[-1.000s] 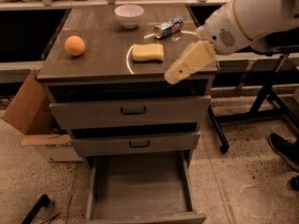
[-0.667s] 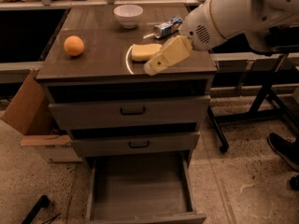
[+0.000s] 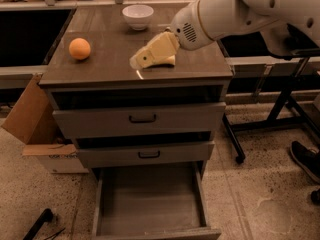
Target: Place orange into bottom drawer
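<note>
The orange [image 3: 79, 48] rests on the left part of the cabinet top [image 3: 105, 66], untouched. My gripper [image 3: 145, 58] hangs low over the middle of the cabinet top, to the right of the orange and well apart from it, holding nothing that I can see. The bottom drawer [image 3: 150, 200] is pulled out at floor level and shows a plain grey inside with nothing in it. The two upper drawers with black handles [image 3: 142, 118] are pushed in.
A white bowl [image 3: 138, 16] stands at the back of the cabinet top. A yellow sponge [image 3: 169, 60] lies mostly hidden behind my gripper. A cardboard box [image 3: 31, 119] leans at the left. A black stand's legs [image 3: 260, 126] and a shoe [image 3: 305, 160] are at the right.
My arm has swung left across the cabinet top, from beside the sponge to in front of it, closer to the orange. The orange has not moved.
</note>
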You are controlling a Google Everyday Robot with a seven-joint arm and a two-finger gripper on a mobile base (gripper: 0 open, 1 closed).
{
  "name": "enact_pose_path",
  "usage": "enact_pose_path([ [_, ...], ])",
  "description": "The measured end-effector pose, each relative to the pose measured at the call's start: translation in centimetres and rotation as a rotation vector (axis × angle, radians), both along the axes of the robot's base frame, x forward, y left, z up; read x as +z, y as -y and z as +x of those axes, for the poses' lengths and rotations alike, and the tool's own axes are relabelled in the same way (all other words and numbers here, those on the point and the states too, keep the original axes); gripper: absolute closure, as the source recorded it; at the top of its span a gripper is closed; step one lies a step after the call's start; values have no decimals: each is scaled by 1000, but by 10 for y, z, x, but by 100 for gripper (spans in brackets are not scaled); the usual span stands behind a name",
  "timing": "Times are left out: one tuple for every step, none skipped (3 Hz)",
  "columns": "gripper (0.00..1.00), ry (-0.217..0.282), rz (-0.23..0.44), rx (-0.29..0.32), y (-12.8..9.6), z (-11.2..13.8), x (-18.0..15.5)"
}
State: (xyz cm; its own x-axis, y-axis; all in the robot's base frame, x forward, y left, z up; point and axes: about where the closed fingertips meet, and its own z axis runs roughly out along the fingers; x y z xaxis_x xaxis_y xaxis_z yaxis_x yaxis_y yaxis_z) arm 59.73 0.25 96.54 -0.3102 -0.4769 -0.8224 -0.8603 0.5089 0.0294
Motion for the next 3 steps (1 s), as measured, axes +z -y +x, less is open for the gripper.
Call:
enact_pose_path([
  [0,19,-4,-9,-32,19,-8],
  [0,57,-23,-49,-67,46,-17],
  [0,87,-45,-69,-101,71,-25],
])
